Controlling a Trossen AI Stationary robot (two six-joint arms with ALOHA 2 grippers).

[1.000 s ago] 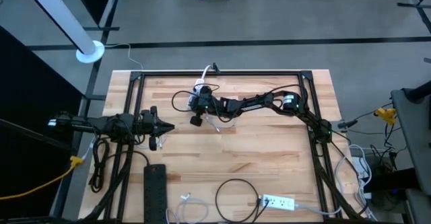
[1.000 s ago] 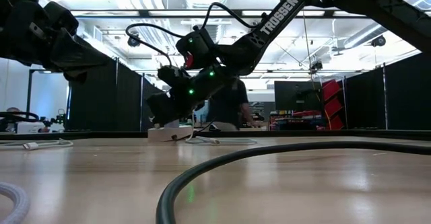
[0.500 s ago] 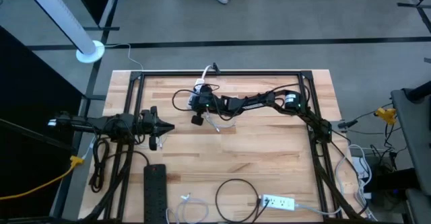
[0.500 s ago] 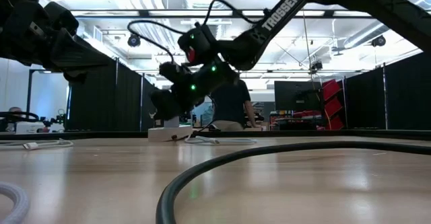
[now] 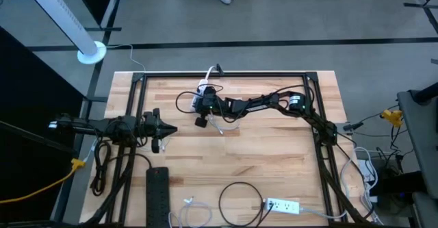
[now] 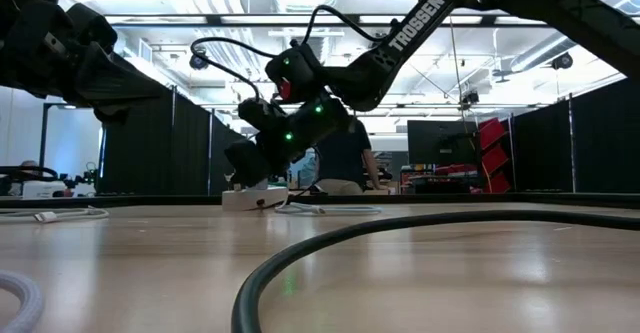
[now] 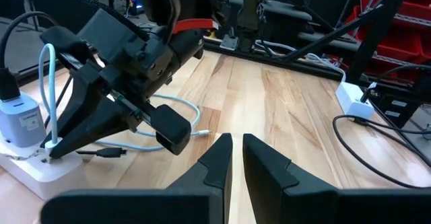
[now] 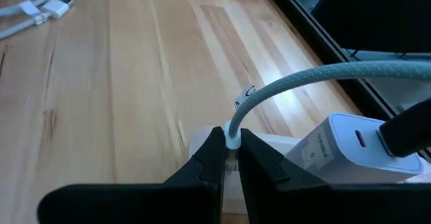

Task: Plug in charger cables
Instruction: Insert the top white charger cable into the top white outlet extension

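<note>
A white power strip (image 5: 204,87) lies at the table's far centre with a white charger block (image 8: 337,150) plugged into it. My right gripper (image 8: 227,153) reaches over it from the right and is shut on a pale braided charger cable (image 8: 303,83). The cable arches up and away from the fingers. Another pale cable (image 7: 176,114) lies loose on the wood beside the strip. My left gripper (image 7: 234,158) waits shut at the table's left (image 5: 164,129), holding nothing. My right gripper pinches the braided cable's plug end (image 8: 233,139) between its two fingertips. The fingers slant down from the table's right onto the white power strip (image 8: 266,143). The plug end points down at the strip's top; whether it sits in a socket is hidden by the fingers.
A black power strip (image 5: 157,194) lies near the front left, and a second white power strip (image 5: 282,205) near the front right. A black cable loop (image 5: 239,200) and a white cable (image 5: 188,211) lie between them. A yellow cord (image 5: 41,183) hangs off the left.
My right gripper has shifted slightly to the right over the white power strip, lifting a little and settling down again, still shut on the cable's plug end. The loose cable loop beside it lies much as before.
</note>
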